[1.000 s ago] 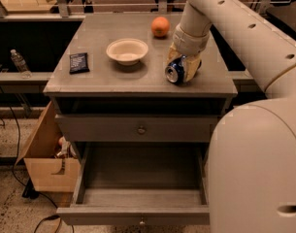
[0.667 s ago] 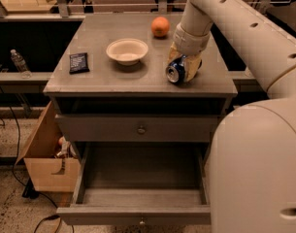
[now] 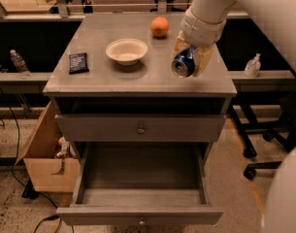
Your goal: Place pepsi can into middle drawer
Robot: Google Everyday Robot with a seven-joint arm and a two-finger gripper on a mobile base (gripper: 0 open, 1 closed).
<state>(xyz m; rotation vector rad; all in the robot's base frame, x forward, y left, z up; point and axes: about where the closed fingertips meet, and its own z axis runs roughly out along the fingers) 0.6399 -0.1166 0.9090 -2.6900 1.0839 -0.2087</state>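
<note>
My gripper [image 3: 187, 63] is over the right side of the cabinet top, shut on the blue pepsi can [image 3: 183, 63]. The can lies tilted on its side between the fingers, silver top facing the camera, lifted a little above the surface. The middle drawer [image 3: 140, 212] is pulled open below the cabinet front, its inside bare. The closed grey drawer front [image 3: 140, 128] with a round knob sits above it.
On the cabinet top [image 3: 99, 79] are a white bowl [image 3: 126, 50], an orange [image 3: 159, 26] at the back and a flat black packet [image 3: 78, 62] at the left. A cardboard box [image 3: 45, 157] stands on the floor left of the cabinet. A chair base [image 3: 264, 152] is at right.
The gripper has lifted the can slightly off the cabinet top and tipped it more toward the camera. Nothing else has moved.
</note>
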